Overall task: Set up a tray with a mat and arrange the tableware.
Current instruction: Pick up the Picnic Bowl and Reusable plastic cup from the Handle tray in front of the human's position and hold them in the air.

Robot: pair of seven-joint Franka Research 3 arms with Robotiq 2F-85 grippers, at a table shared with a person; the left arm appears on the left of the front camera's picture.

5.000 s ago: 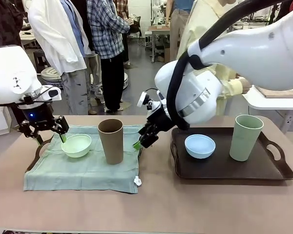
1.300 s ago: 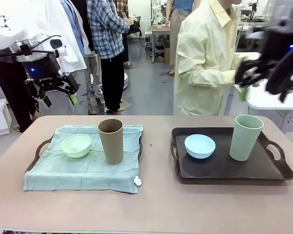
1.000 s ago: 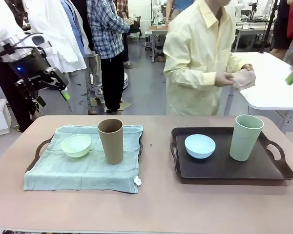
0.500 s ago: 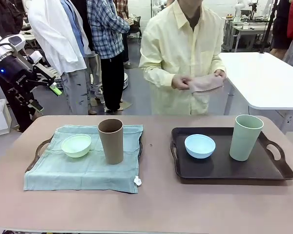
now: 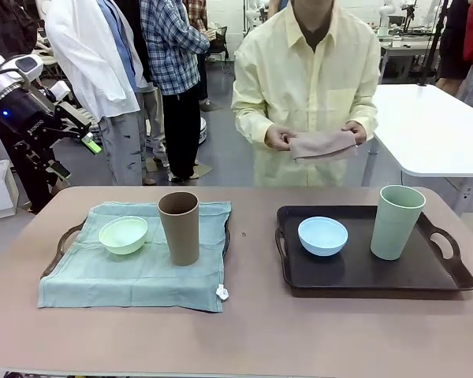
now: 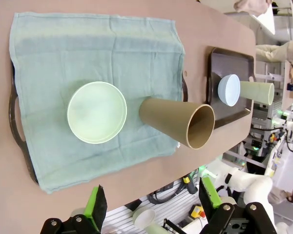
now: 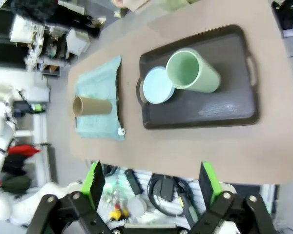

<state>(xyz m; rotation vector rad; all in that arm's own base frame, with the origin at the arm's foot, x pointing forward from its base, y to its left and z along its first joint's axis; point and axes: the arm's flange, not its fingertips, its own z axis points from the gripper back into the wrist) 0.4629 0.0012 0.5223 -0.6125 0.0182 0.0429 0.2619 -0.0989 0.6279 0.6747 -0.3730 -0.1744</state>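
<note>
A green mat [image 5: 134,272] covers the left tray [image 5: 64,244]; on it stand a mint green bowl [image 5: 123,235] and a brown cup [image 5: 179,228]. The dark right tray [image 5: 355,276] is bare of cloth and holds a light blue bowl [image 5: 322,235] and a pale green cup [image 5: 396,222]. My left gripper [image 5: 75,156] hangs open, high above the table's left edge; its wrist view looks down on the mint bowl [image 6: 96,112] and brown cup [image 6: 178,122]. My right gripper [image 7: 151,183] is open high up, out of the front view; its wrist view looks from the side at the right tray [image 7: 210,107] with the green cup [image 7: 190,72] and blue bowl [image 7: 157,85].
At the far side of the table a person in a yellow shirt holds a folded pinkish-brown cloth [image 5: 322,144] in both hands. Other people stand behind at the left. A white table [image 5: 433,134] is at the back right.
Both arms have lifted away from the table; the right one has left the front view. The person has turned to face the table and holds the cloth in front with both hands.
</note>
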